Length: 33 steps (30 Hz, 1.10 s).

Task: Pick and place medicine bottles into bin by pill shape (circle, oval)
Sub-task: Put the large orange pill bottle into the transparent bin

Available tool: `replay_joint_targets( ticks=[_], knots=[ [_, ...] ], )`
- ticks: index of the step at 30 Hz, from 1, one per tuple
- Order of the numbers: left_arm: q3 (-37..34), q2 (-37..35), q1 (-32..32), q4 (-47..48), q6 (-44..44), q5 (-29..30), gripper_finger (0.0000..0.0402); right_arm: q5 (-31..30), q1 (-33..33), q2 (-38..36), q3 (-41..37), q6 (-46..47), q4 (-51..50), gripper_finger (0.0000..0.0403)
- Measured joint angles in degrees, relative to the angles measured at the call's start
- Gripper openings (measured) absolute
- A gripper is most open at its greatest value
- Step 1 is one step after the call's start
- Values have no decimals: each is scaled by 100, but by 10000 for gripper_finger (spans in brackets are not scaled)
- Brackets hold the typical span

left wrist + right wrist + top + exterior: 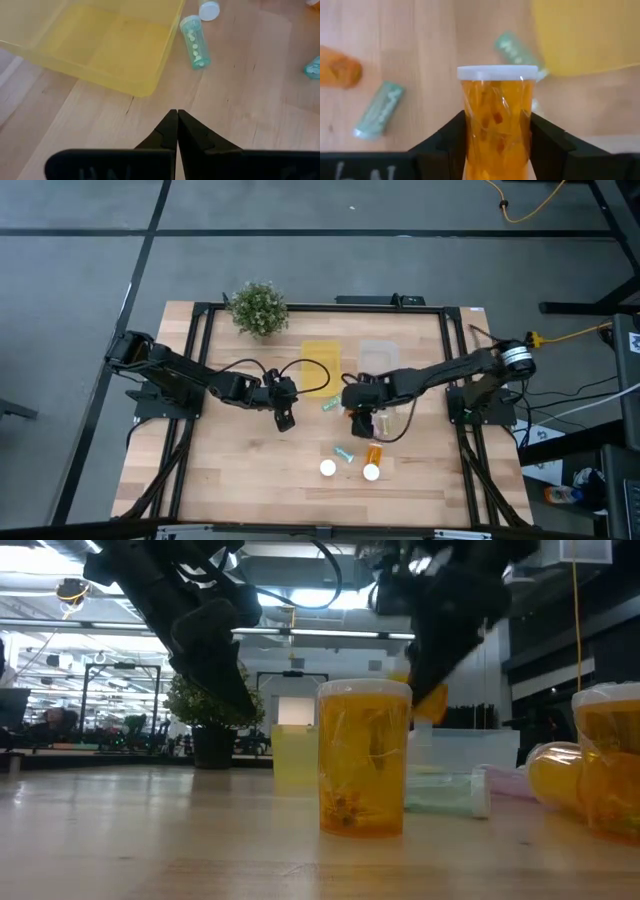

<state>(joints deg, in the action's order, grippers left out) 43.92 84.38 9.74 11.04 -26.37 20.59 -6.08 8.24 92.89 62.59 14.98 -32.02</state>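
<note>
Risk starts with the left tool [284, 418], fingers pressed together and empty, near the yellow bin [318, 363] at mid-surface. Further right, the right tool [498, 131] is clamped on an orange bottle [497, 125] above the surface's middle. A slack grip could drop it onto the teal vial [329, 406].

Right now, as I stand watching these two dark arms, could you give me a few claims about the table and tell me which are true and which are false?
1. The right claw grips a translucent orange bottle with a white cap. True.
2. The left claw is wide open. False: its fingers are shut together, holding nothing.
3. A transparent yellow plastic bin sits on the wooden table. True.
4. The teal vial lies inside the yellow bin. False: it lies on the table beside the bin.
5. The green potted plant stands in the middle of the table. False: it stands near the far edge.
</note>
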Motion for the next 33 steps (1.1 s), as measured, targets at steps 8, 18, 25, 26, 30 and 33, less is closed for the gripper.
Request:
replay_joint_targets(
  ticks=[8, 18, 25, 26, 30, 33],
  knots=[
    [0, -2, 18, -6, -14, -8, 4, -1796, -5, -1360, 0, 818, -1211, 167],
    [2, -2, 20, -1, 0, -12, 4, -3178, -42, -2154, -566, 1981, -1501, 167],
    [2, -2, 15, -15, 2, -10, 4, -3200, -434, -2141, -1295, 2140, -304, 167],
    [2, -2, 15, -13, 3, -10, 4, -3080, -513, -2141, -1366, 1962, -35, 167],
    [2, -2, 15, -12, 2, -12, 4, -2895, -845, -2141, -1605, 1707, 455, 167],
    [2, -2, 15, -14, 2, -16, 4, -2877, -1110, -2143, -1844, 1881, 488, 167]
  ],
)
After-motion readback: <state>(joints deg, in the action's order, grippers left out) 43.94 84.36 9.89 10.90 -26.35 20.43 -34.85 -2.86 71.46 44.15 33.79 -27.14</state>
